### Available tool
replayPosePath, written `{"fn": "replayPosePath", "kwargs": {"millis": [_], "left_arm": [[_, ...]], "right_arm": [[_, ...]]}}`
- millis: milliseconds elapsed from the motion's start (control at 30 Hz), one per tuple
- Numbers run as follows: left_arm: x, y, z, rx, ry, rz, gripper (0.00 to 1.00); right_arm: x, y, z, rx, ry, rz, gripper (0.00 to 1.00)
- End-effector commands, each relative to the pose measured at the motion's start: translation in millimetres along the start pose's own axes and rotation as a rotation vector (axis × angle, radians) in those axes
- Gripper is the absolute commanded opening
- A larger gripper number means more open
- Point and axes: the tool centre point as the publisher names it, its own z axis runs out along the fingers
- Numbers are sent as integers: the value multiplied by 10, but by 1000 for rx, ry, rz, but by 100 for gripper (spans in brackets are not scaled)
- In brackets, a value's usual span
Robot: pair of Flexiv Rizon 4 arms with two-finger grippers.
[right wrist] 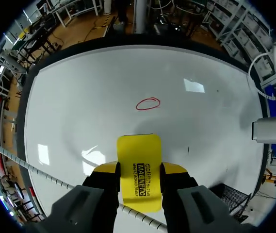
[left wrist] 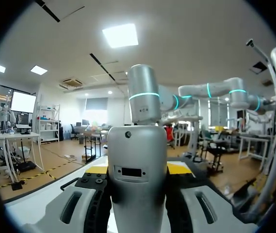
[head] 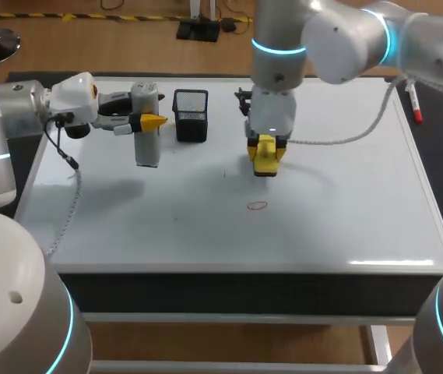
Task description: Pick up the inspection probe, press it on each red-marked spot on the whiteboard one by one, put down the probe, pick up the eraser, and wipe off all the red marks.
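The flat yellow rectangular whiteboard eraser (right wrist: 138, 158) sits between the two yellow-tipped fingers of the right gripper (head: 267, 158), which clamp it from both sides with its free end pointing down at the board. It hangs over the middle of the large white whiteboard (head: 346, 195) that covers the table. It does not touch the surface. A single thin red oval mark (head: 258, 206) lies on the board just near of the eraser, a little apart from it.

To the left, at the far side of the board, the grey cylindrical inspection probe (head: 147, 128) stands upright in the left gripper (left wrist: 138, 171). That gripper's fingers press on the probe from either side, with the yellow tips showing just beyond it in the left wrist view. The probe's lower end is well above the board, not touching it.

Between the probe and the eraser, slightly farther back, stands a black wire-mesh square cup (head: 191, 114). A red-capped white marker pen (head: 415, 105) lies at the far right edge of the board, well apart from both grippers.
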Motion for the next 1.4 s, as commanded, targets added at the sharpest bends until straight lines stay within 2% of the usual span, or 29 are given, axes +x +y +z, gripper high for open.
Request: {"fn": "replayPosePath", "kwargs": {"millis": [33,400,867,1400], "left_arm": [[-4,-12,3,-1,0,0,0],[-4,-12,3,-1,0,0,0],[-4,-12,3,-1,0,0,0],[-4,-12,3,-1,0,0,0]], "right_arm": [[-130,-91,54,-15,48,-9,0],[-180,-184,122,-43,49,-25,0],[-83,-290,195,-53,70,-10,0],[315,-394,237,-46,89,58,0]]}}
